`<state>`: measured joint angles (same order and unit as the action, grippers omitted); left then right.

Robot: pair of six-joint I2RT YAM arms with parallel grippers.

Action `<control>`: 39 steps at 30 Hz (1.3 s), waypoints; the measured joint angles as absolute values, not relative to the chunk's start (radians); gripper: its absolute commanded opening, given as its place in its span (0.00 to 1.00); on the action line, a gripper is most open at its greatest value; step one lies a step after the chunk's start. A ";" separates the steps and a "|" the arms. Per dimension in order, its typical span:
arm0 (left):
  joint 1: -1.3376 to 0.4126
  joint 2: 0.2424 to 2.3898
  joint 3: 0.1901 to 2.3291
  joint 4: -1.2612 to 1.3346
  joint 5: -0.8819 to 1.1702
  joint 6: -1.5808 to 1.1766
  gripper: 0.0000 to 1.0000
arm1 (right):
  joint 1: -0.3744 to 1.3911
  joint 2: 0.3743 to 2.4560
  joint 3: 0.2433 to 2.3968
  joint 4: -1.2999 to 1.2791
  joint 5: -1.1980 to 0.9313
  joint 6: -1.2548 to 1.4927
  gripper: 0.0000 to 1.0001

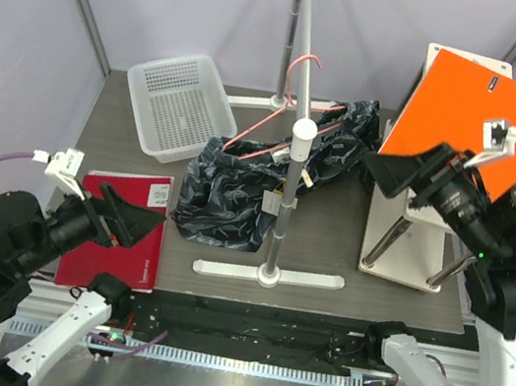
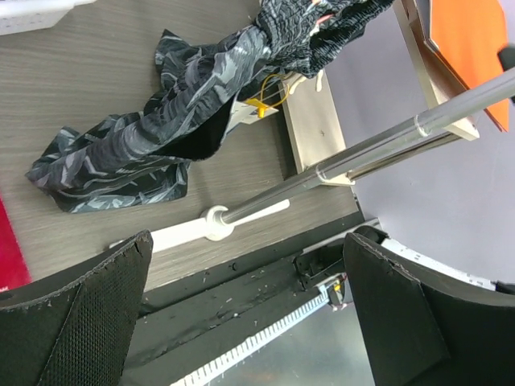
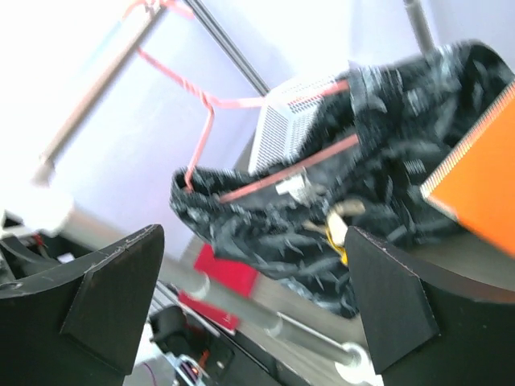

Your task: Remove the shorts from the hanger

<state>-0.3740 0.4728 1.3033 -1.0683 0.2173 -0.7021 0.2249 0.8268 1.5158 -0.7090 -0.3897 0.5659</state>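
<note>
Grey wood-grain table [image 1: 346,259] carried all items inspected. On its right side an orange panel [image 1: 472,111] lay on top of a pale wooden stand [image 1: 406,251]. A grey metal rail [image 1: 304,36] ran out over the table centre, carried by an upright post [image 1: 284,208] on a white foot. A white perforated basket [image 1: 176,104] sat at the far left corner and a red notebook [image 1: 91,259] lay at the near left edge.

The shorts [image 1: 227,198], dark with a pale leafy print, were on the hanger [image 3: 241,103]. Their upper end was bunched high beside the orange panel and their lower end hung down left of the post. A small paper tag [image 1: 275,199] showed by the post. The pink wire hanger was hooked over the rail, its lower bar running through the cloth.

The left gripper [image 1: 131,213] hung above the red notebook, jaws spread fully wide, gripping nothing and clear of the shorts. The right gripper [image 1: 404,169] was raised in front of the orange panel, just beside the shorts' upper end, jaws likewise spread fully wide and empty, with no contact seen.
</note>
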 measured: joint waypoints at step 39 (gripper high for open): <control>-0.374 1.179 1.724 -0.748 0.546 -0.636 0.64 | 0.508 1.087 1.534 -0.510 -0.261 0.664 0.78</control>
